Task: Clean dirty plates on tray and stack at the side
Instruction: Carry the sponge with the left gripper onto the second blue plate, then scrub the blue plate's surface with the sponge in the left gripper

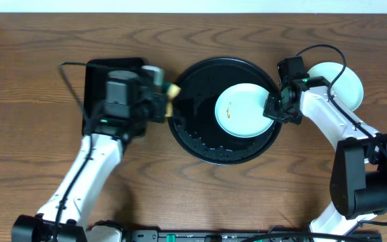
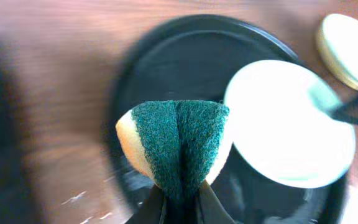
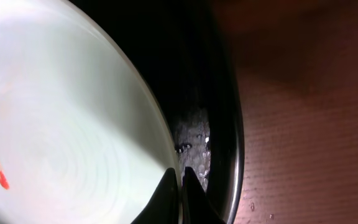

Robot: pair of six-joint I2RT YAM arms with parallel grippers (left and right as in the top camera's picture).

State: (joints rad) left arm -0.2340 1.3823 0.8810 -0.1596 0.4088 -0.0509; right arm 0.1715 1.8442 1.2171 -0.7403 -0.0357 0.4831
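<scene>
Mint plate (image 1: 242, 111) w/ orange smear (image 1: 228, 108) lies in tray (image 1: 193, 144), right jaws pinched on its rim. Looks light, stiff, prob. slick when wet, so rim's the only hold; left jaws clamped on soft sponge (image 1: 171, 92) at tray's edge.

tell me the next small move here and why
Probably move the left gripper with its sponge rightward across the tray onto the plate's orange smear. The sponge sits pinched at the tray's left rim, off the plate. The right gripper pinches the plate's right edge, steadying it, and the smear shows unwiped.
</scene>
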